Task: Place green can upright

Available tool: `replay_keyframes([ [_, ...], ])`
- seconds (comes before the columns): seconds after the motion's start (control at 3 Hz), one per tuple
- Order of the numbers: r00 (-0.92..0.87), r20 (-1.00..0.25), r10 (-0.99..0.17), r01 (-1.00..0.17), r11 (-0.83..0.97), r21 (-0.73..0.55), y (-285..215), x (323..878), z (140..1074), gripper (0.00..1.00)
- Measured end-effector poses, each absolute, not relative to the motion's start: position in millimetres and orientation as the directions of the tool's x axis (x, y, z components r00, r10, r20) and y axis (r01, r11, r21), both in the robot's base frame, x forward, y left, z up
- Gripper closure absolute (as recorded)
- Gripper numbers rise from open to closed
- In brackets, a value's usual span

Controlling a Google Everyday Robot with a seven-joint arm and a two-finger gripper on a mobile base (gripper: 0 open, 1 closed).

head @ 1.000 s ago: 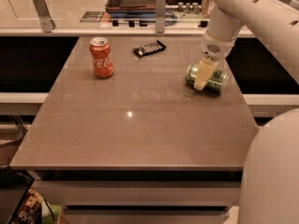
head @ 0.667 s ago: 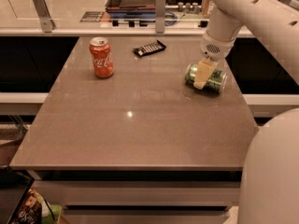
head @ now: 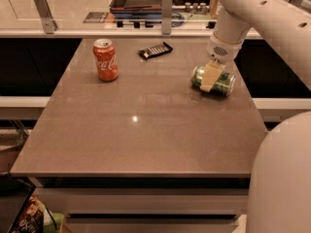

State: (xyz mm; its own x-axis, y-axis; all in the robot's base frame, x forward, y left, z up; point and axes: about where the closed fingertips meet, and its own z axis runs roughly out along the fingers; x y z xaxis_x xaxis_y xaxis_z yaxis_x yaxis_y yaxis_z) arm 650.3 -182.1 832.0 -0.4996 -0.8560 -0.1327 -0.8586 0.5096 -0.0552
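Nothing has shifted: gripper (head: 209, 80) stays down over the green can (head: 223, 83), which lies on its side near the table's (head: 146, 130) right edge. Whether it clamps the can, I cannot tell.

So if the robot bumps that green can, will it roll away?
Probably yes. The green can lies on its side on the flat table, so a nudge could roll it. Its smooth round metal may slip in the gripper, which is down on it. Stood up like the red can, it would likely stay put.
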Motion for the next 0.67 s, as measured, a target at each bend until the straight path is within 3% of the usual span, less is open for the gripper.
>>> replay_keyframes([
  [0.67, -0.499, -0.133, -0.856, -0.859, 0.510, -0.055, -182.1, 650.3, 832.4, 1.00],
])
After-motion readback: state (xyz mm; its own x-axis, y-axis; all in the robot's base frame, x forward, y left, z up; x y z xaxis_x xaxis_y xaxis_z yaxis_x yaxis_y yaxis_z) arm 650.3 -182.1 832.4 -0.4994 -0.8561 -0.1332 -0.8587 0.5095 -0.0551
